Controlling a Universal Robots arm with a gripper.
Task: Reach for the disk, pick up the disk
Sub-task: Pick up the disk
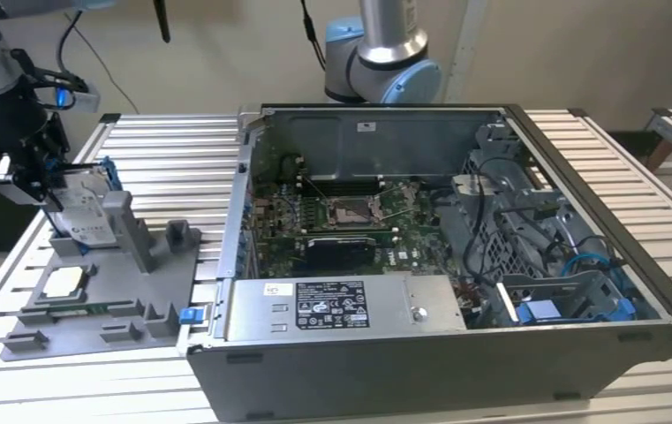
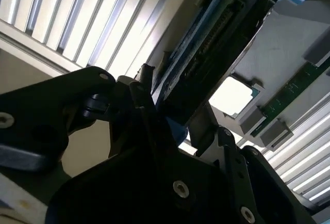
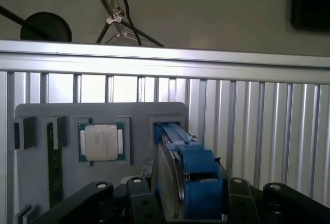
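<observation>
Standing on edge in a slot of the matte grey fixture point(image 1: 100, 291), left of centre in the exterior view, the flat silver disk point(image 1: 86, 216) with its glossy blue plastic frame is between the open fingers of the black gripper point(image 3: 185, 193). A square metal chip point(image 3: 100, 142) lies beside it, in a pocket of the same fixture.
</observation>
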